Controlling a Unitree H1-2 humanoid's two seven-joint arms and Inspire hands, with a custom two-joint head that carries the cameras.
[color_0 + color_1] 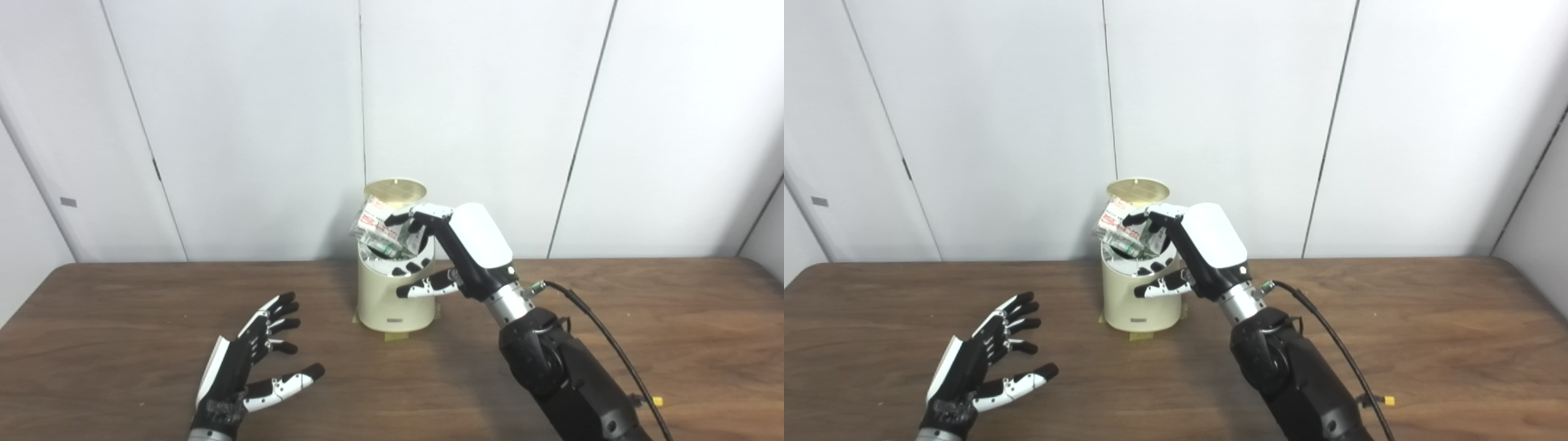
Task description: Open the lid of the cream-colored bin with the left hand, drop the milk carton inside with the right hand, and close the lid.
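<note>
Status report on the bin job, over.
Left hand open, clear of bin. Right hand holds milk carton over the opening. Lid up. Nothing blocking.

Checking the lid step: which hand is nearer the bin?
Right. The right hand is over the open bin, holding the carton at its mouth. The left hand hovers open over the table, well off to the bin's left.

Cream-colored bin (pixel 395 300) upright on table, lid (pixel 395 189) raised; milk carton (pixel 381 233) tilted at opening.
</note>
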